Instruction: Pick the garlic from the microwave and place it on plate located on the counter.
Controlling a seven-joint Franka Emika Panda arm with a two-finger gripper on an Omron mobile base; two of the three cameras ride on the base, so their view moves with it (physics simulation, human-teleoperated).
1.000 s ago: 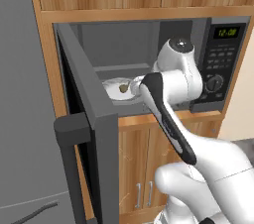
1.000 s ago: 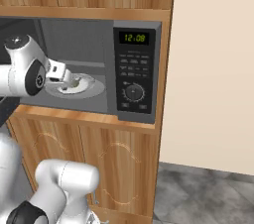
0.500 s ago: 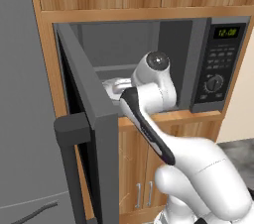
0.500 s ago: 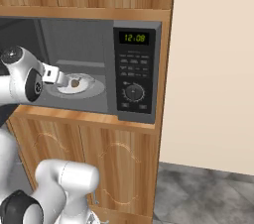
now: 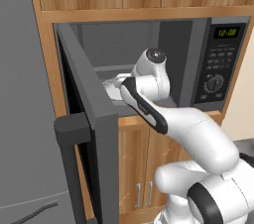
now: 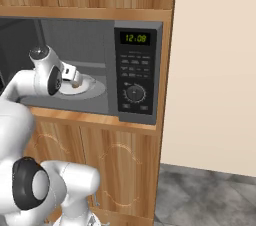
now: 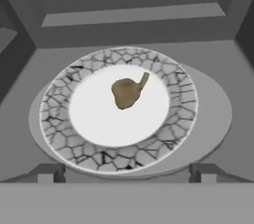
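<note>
An olive-tan garlic bulb (image 7: 127,92) lies on a white round plate (image 7: 119,146) with a grey, black-crackled rim, inside the dark grey boxy microwave (image 6: 136,70) with its green clock digits.

arm in microwave (image 6: 100,70), clock 12:08

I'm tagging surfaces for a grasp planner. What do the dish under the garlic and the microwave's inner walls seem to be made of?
The dish looks like glazed ceramic: smooth white centre, crackle-patterned grey rim. The microwave walls look like matte grey painted metal, flat and without shine, though the render leaves that open. The garlic lies on the dish's centre.
</note>
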